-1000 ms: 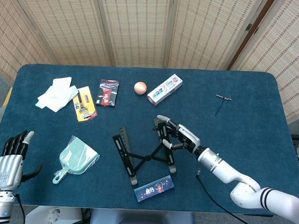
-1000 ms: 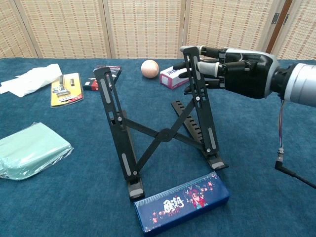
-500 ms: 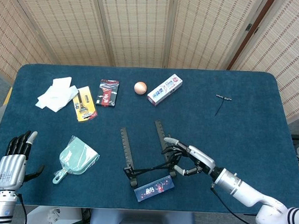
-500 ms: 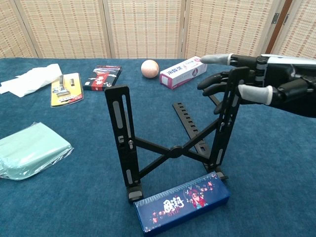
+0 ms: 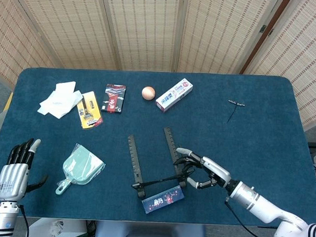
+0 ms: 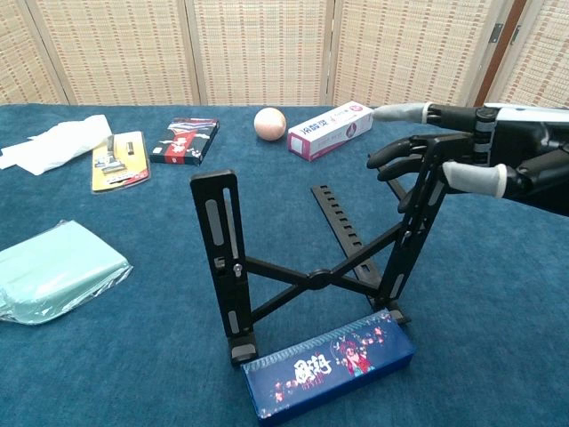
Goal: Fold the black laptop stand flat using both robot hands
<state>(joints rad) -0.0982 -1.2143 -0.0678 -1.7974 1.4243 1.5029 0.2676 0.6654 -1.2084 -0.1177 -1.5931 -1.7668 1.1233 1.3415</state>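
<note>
The black laptop stand [image 5: 133,157] sits near the table's front edge, just behind a blue box. In the chest view the laptop stand [image 6: 311,277] has its two upper bars raised almost upright, joined by a crossed brace, with its notched base rails lying flat behind. My right hand [image 5: 203,172] grips the top of the stand's right bar; in the chest view the right hand [image 6: 471,165] has its thumb in front of the bar and fingers behind. My left hand [image 5: 14,167] hangs at the table's front left corner, fingers spread, holding nothing, far from the stand.
A blue box [image 6: 329,365] lies against the stand's front feet. A green dustpan [image 5: 82,167] is to the left. Further back lie a white cloth [image 5: 59,97], a yellow pack [image 5: 89,110], a black-red pack [image 5: 114,97], a ball [image 5: 148,92] and a toothpaste box [image 5: 174,95].
My right hand has drawn back toward the table's front with the right bar, and the stand's upper bars have swung from leaning away to nearly upright. The left hand has hardly moved.
</note>
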